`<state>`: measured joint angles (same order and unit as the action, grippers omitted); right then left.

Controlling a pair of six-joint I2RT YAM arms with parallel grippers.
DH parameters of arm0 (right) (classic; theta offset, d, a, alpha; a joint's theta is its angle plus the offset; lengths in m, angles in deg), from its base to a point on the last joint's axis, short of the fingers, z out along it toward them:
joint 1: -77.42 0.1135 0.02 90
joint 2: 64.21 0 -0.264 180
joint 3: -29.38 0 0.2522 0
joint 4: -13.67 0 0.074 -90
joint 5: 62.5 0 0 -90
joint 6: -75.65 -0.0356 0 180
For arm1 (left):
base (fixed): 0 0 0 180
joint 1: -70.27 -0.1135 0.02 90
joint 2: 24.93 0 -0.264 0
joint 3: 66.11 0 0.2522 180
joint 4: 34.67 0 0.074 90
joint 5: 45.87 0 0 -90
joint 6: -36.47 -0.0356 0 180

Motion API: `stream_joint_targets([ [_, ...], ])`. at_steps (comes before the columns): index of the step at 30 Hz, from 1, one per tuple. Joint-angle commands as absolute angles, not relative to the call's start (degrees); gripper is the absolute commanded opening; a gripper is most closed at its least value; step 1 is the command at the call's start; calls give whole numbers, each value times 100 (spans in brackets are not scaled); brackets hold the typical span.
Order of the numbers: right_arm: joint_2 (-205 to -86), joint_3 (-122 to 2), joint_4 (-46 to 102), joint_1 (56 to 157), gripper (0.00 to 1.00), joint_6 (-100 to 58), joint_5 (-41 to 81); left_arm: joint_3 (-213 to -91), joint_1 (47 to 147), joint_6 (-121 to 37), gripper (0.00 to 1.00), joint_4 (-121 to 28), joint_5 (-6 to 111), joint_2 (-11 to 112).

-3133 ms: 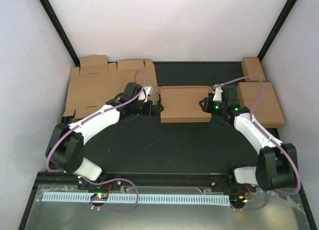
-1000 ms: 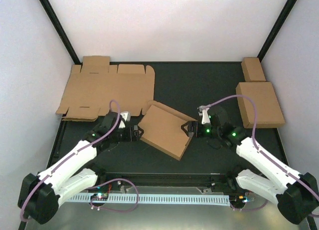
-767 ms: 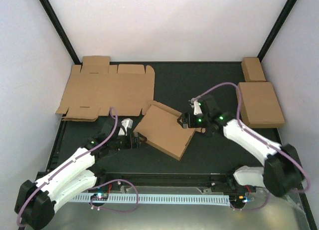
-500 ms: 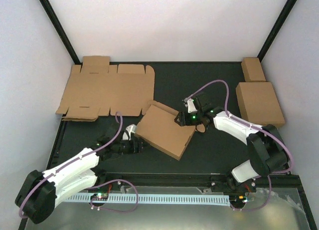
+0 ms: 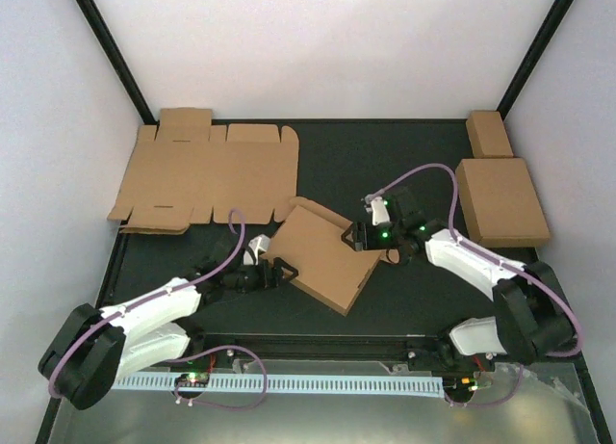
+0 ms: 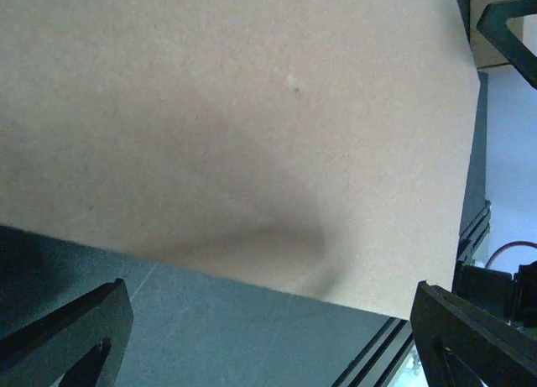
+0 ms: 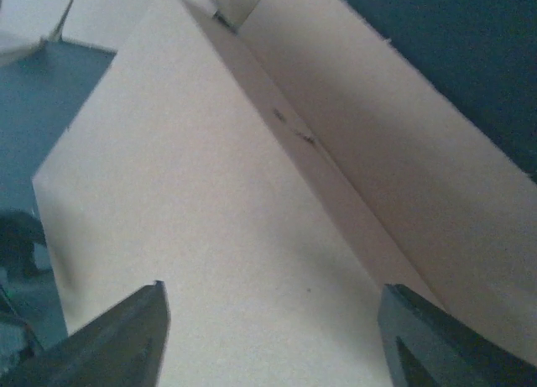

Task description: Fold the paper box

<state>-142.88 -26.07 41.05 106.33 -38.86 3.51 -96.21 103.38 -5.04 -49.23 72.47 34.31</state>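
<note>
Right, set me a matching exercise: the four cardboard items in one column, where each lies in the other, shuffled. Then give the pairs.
Things
1. paper box
2. flat die-cut sheet
3. small oblong box
4. squarish folded box

Places
A. far right corner
B. centre, turned askew
C. far left, lying flat
D. right side, just nearer than the oblong one

Pairs: 1-B, 2-C, 3-A, 4-D
</note>
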Motion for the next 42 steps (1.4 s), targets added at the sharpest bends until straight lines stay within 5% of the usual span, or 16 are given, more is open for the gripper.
stream_joint_targets([
  [1, -14063, -2743, 4318, 10300, 76, -3790, 575, -9597, 10356, -392, 94, -4536, 7089, 3379],
  [6, -14855, -3286, 4395, 9958, 86, -3538, 319, -9513, 10357, -316, 93, -4253, 7152, 3513],
  [16, -15647, -3481, 4314, 9960, 77, -3131, -585, -9428, 10334, -106, 83, -3302, 7370, 4392],
  [32, -14743, -3245, 4775, 9966, 70, -2944, -1296, -9018, 10271, -96, 54, -2671, 7523, 4933],
  [42, -14087, -3583, 5488, 9957, 77, -2889, -277, -8382, 10266, -224, 40, -2818, 7350, 4585],
])
